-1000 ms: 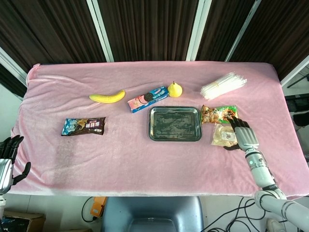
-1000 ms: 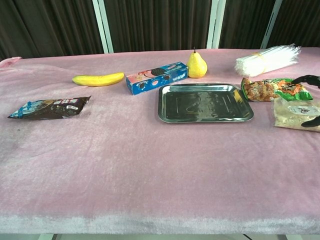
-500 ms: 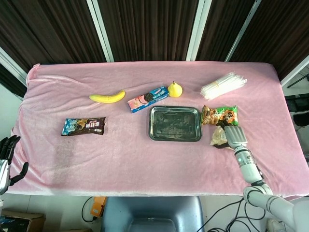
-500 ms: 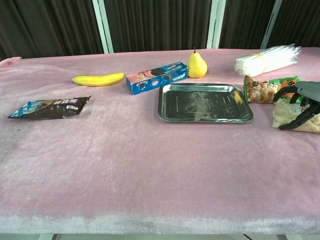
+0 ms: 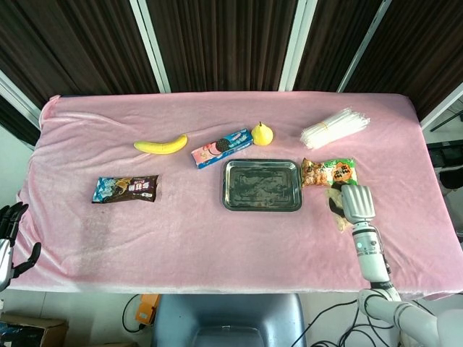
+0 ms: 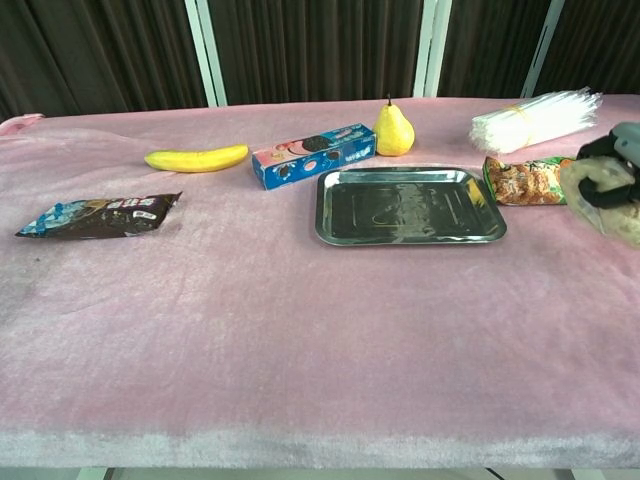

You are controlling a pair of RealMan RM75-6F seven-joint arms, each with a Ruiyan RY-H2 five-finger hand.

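At the right side of the worktop (image 5: 108, 231), just right of the metal tray (image 5: 261, 185), the right hand (image 5: 356, 204) had closed its fingers (image 6: 600, 190) around the clear snack bag (image 6: 612, 205) and raised it: 1 second earlier that bag lay flat on the pink cloth under spread fingers, half a second earlier the fingers were curling over it, and now it hung bunched in the grip, its lower end seemingly clear of the cloth in the chest view. The hold looked taken and the lift begun, though whether the bag was wholly off the surface could not be told. The green-and-orange snack packet (image 5: 329, 172) lay just beyond it, near the tray's right edge, unmoved. The left hand (image 5: 9, 235) hung off the near left corner, fingers apart and holding nothing. The banana (image 5: 160, 145), cookie box (image 5: 221, 148), pear (image 5: 262, 134), chocolate packet (image 5: 126, 189) and bundle of straws (image 5: 334, 127) lay where they had been.
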